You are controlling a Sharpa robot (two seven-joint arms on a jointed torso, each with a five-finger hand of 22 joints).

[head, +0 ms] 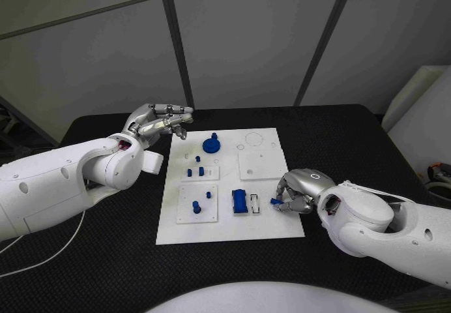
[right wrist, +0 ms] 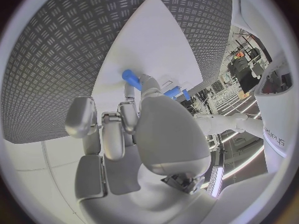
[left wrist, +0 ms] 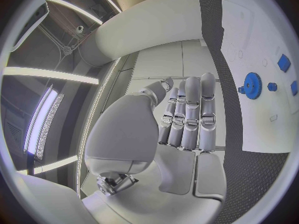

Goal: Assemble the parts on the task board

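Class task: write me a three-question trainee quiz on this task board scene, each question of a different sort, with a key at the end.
1. True or false: the left hand is holding the blue gear.
2. Multiple choice: the right hand is at which side of the task board? A) the far edge B) the robot's right edge, near the front C) the robot's left edge
3. Fill in: the right hand pinches a small ____ part at its fingertips.

Key
1. False: the left hand hovers beside the board's far left corner, fingers together, holding nothing; the gear stands on the board.
2. B
3. blue
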